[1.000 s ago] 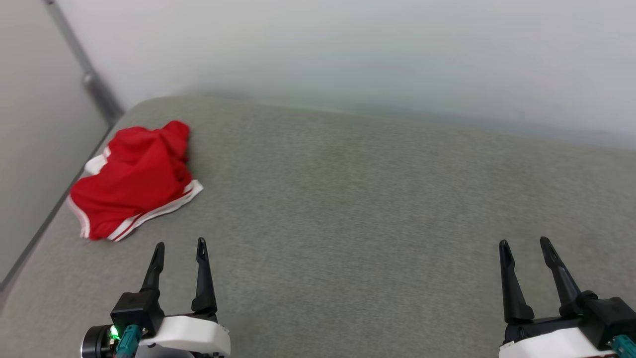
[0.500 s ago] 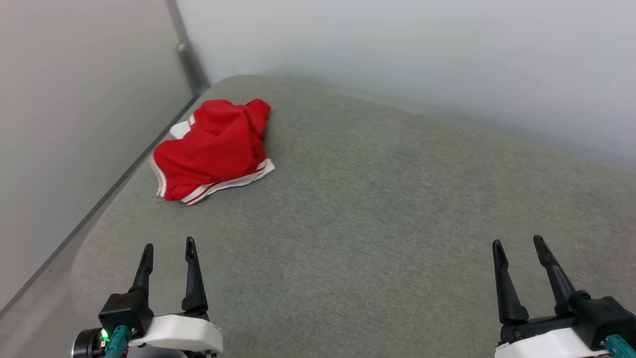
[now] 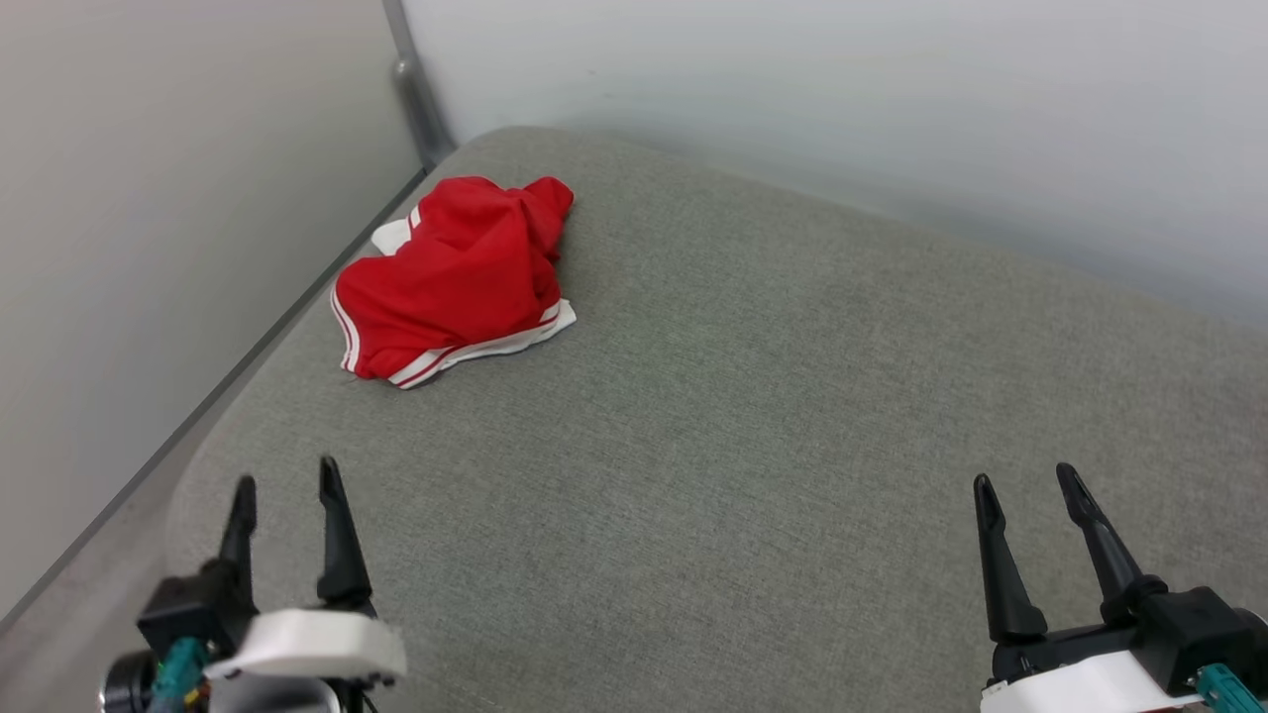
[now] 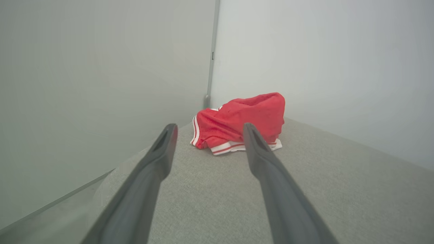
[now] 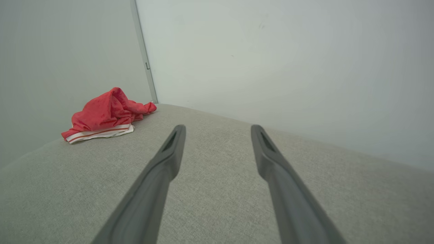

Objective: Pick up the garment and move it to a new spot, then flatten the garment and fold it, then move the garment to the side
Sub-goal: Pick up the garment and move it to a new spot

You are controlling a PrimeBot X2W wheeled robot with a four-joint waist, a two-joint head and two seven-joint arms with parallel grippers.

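Garment [image 3: 456, 277]: crumpled, far-left corner of cushion [image 3: 743, 416]; long axis diagonal, striped hem toward robot. Left gripper [image 3: 285, 472], right gripper [image 3: 1023, 473]: fingers apart, empty.

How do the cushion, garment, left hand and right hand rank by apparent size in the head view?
1. Cushion, by far.
2. Garment.
3. Right hand and left hand: alike, unranked. Both are nearest the camera and cut off by the frame, so their place below the garment is unsure.
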